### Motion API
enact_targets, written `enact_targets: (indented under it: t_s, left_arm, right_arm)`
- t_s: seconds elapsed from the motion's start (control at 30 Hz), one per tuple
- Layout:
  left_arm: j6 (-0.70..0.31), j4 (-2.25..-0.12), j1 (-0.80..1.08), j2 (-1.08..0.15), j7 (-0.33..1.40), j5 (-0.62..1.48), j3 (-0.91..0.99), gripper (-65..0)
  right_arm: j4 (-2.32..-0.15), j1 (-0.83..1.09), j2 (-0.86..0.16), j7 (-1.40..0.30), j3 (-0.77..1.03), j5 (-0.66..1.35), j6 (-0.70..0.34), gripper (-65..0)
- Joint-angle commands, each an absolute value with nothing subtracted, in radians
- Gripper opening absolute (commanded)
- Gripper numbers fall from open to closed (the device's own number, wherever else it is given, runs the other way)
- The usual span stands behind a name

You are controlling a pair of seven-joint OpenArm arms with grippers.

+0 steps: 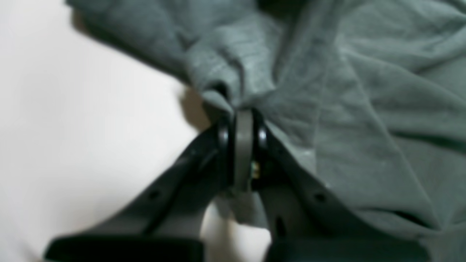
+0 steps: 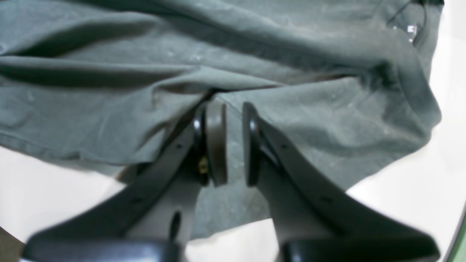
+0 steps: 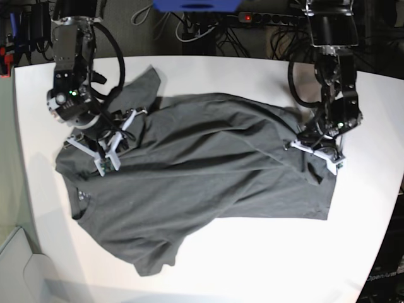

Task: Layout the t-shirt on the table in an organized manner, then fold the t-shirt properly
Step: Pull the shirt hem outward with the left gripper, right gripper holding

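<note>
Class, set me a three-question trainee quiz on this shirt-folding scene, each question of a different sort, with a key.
1. True or false: the left gripper is shut on the t-shirt.
2. The neck opening lies toward which side of the base view: A left, B right?
3. Fill in: the shirt lies on a ____ table.

Key: 1 true. 2 A. 3 white.
</note>
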State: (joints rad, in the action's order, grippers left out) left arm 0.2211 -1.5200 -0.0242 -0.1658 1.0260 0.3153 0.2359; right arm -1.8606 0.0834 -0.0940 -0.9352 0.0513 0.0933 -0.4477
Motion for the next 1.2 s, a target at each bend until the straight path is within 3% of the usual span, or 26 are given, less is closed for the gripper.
enact_targets:
  t_s: [0.0, 0.4, 0.83, 1.17]
  left_arm:
    - [0.223, -1.563, -0.025, -0.174, 1.036, 0.317, 0.255, -64.1]
    - [0.219, -1.96, 0.122, -0.173, 1.389, 0.32, 0.424, -64.1]
    - [0.217, -1.995, 0.372, -0.269, 1.362, 0.32, 0.565, -63.7]
    - [0.217, -1.994, 0.381, -0.263, 1.34, 0.32, 0.558, -62.8]
  right_arm:
    - [-1.876, 0.068, -0.099, -0.915, 0.053, 0.101, -0.449, -58.1]
    - [-1.874, 0.068, -0.094, -0.914, 0.047, 0.105, -0.449, -58.1]
    - [-1.874, 0.07, -0.093, -0.914, 0.045, 0.107, -0.45, -58.1]
    - [-1.759, 0.07, -0.097, -0.911, 0.044, 0.107, -0.452, -58.1]
